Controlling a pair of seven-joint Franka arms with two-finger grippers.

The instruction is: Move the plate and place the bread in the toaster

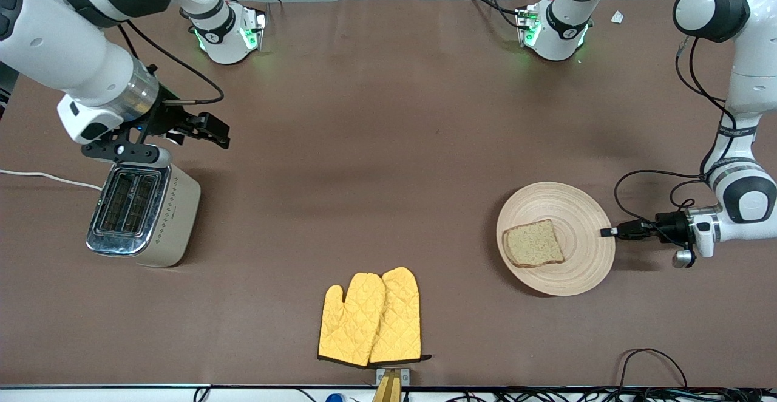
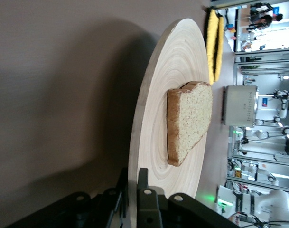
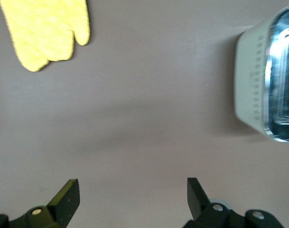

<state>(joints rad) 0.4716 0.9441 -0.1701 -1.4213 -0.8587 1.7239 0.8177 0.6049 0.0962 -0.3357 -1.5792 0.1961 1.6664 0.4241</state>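
The light wooden plate (image 1: 573, 207) lies toward the left arm's end of the table with the brown bread slice (image 1: 534, 244) on it. My left gripper (image 1: 607, 232) is shut on the plate's rim, one finger above and one below; the left wrist view shows this grip (image 2: 135, 178) with the plate (image 2: 172, 85) and bread (image 2: 189, 118). The cream toaster (image 1: 142, 214) with a chrome top stands toward the right arm's end. My right gripper (image 1: 212, 132) is open and empty above the table beside the toaster, which shows in the right wrist view (image 3: 258, 80) past the gripper (image 3: 133, 192).
A pair of yellow oven mitts (image 1: 370, 317) lies near the front edge, midway between toaster and plate; they show in the right wrist view (image 3: 44, 28) too. The toaster's white cord (image 1: 42, 177) runs off the table's end. Cables lie along the front edge.
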